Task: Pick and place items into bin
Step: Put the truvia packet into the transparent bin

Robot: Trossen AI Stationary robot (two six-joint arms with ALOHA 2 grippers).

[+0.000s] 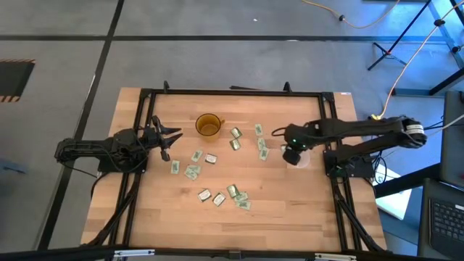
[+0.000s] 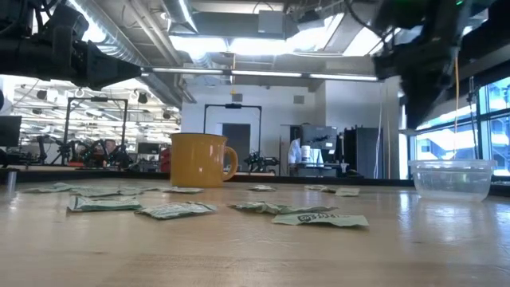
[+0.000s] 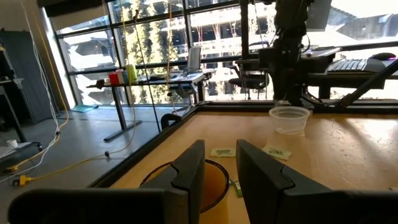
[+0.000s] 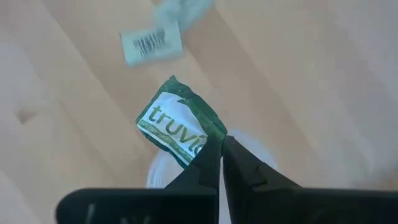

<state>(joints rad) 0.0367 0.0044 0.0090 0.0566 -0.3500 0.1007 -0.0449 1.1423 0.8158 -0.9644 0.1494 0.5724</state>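
Observation:
Several small green and white packets (image 1: 217,196) lie flat on the wooden table, spread around the amber cup (image 1: 208,125). The bin, a clear round plastic cup (image 2: 450,177), stands near the table's right edge. My right gripper (image 1: 292,154) hovers over it, shut on one green and white packet (image 4: 177,121). The bin's pale rim (image 4: 154,175) shows below those fingers in the right wrist view. My left gripper (image 1: 168,138) is open and waits in the air at the table's left side, just left of the amber cup (image 3: 211,180). My right gripper pinches the packet between its two fingertips (image 4: 208,158) at one corner (image 4: 208,138). The fingers point down from above. The packet is lifted clear, and the rest of it sticks out beyond the fingertips, printed face toward the camera.
The amber cup (image 2: 199,159) stands at the table's far middle. Packets lie in loose groups between it and the near edge (image 2: 175,210); three lie on the table some way left of the bin (image 4: 151,43). A black frame runs around the table (image 1: 232,92). Bare wood shows along the near edge.

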